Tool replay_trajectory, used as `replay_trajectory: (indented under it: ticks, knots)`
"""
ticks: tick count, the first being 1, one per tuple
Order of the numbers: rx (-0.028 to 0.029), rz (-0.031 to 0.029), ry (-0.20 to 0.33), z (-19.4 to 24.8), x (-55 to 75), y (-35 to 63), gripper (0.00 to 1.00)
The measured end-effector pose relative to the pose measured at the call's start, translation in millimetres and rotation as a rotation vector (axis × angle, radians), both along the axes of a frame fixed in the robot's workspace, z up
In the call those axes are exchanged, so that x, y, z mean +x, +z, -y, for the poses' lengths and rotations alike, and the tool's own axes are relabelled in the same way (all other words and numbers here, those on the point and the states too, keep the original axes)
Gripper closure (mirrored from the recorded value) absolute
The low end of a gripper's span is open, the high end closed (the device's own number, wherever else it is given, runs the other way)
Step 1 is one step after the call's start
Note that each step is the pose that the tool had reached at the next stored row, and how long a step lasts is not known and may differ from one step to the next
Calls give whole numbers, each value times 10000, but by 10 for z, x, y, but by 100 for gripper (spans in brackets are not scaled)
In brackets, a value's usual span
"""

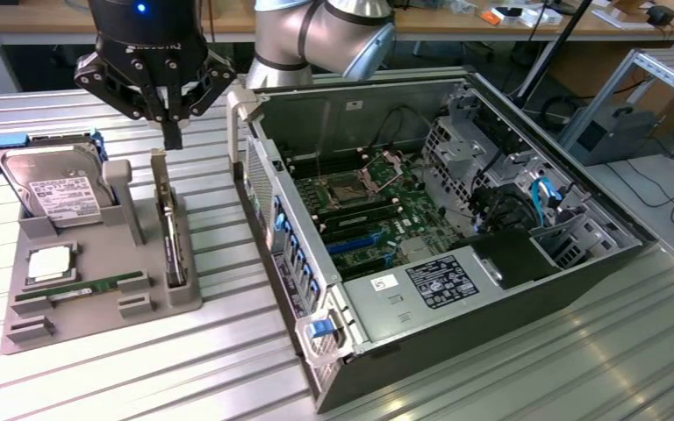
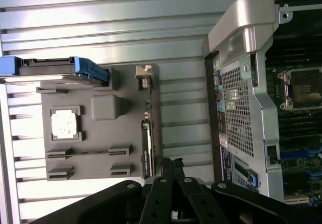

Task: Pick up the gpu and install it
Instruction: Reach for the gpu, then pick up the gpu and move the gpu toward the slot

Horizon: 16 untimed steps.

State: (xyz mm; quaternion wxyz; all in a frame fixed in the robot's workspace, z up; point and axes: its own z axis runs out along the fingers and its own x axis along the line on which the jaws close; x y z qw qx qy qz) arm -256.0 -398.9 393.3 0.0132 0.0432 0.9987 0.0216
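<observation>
Gripper [image 1: 172,136], fingers pressed together and empty, poised above the upright gpu [image 1: 171,237] in the grey tray [image 1: 91,320]: approach stage; a grasp needs them parted astride its edge.

Dark gpu [image 1: 172,237] stands edgewise in grey holder [image 1: 103,256].

A ribbed silver metal tabletop [image 1: 103,377] spreads across the foreground, unevenly lit. Behind it runs a long light-brown wooden workbench [image 1: 431,26] — and at the exterior view's right stands a silver aluminium-profile frame [image 1: 653,66], a dark grey box [image 1: 618,132] inside it.
</observation>
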Motion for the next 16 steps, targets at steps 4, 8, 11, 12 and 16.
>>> replay_trajectory:
  ticks: [4, 8, 11, 12, 16]
  knots:
    - [1, 0, 0, 0, -45, 0, 89]
    - [0, -1, 0, 0, -46, 0, 89]
    - [1, 0, 0, 0, -46, 0, 89]
    - [1, 0, 0, 0, -46, 0, 89]
    - [1, 0, 0, 0, -46, 0, 89]
